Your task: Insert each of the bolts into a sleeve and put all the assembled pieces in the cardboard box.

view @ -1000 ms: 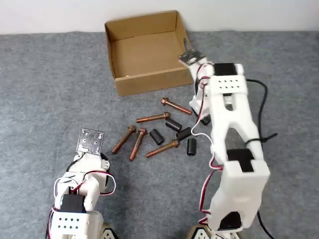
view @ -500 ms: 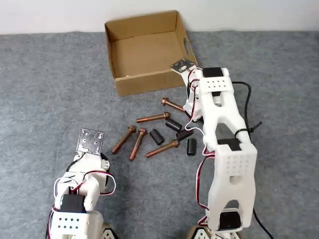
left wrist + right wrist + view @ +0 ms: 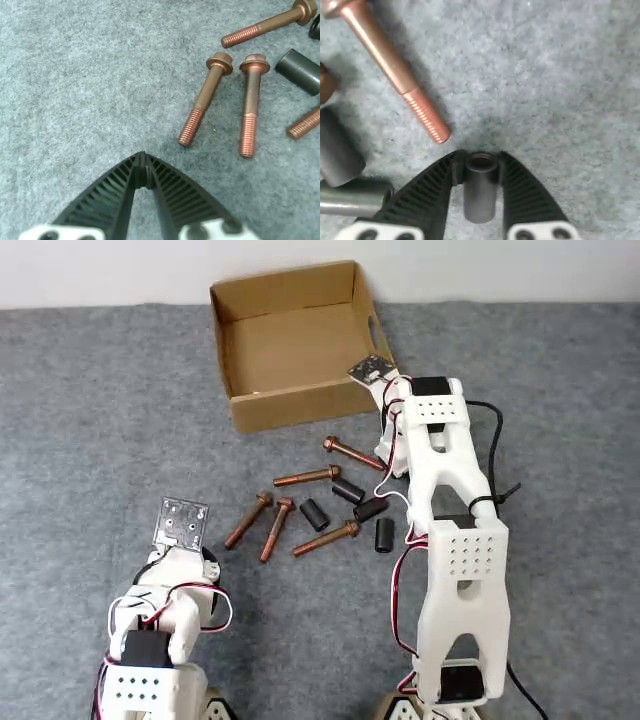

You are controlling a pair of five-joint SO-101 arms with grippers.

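Several copper bolts and black sleeves lie loose on the grey mat in front of the open cardboard box. My right gripper is closing on one black sleeve, its bore facing out, just short of the threaded end of a bolt. In the high view the right arm stretches over the right side of the pile. My left gripper is shut and holds nothing, low over bare mat, a little way from two side-by-side bolts.
The box stands at the back centre, its near wall just beyond the farthest bolt. The left arm sits at the front left. Two more sleeves lie close beside the right gripper.
The right arm has swung a little left and toward the pile from beside the box corner. The left arm has not moved.
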